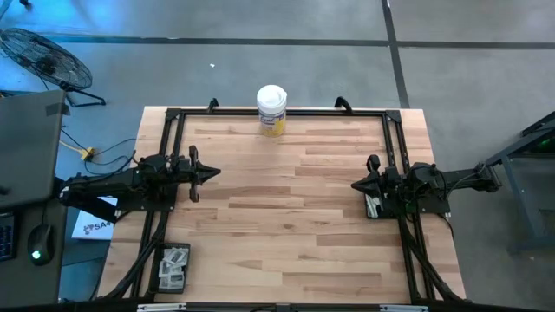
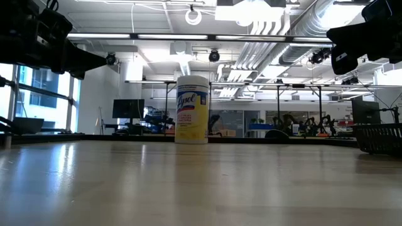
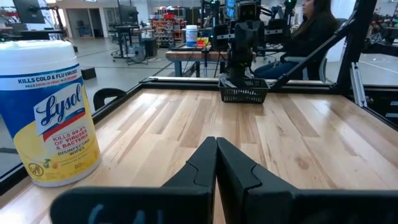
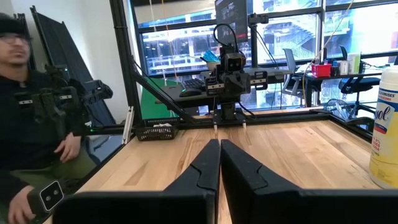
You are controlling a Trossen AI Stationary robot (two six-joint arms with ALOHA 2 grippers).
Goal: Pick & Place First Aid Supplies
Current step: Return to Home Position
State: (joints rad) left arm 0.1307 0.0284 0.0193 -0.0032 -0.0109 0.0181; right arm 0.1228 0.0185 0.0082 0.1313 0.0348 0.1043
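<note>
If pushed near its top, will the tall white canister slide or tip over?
Probably tip: the canister stands upright, taller than wide. Once down, its round body would likely roll. A low push may slide it on the smooth table.

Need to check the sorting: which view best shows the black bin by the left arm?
The high view: it looks straight down into the bin, showing white packets inside. The right wrist view shows it side-on. Low and left wrist views miss it.
</note>
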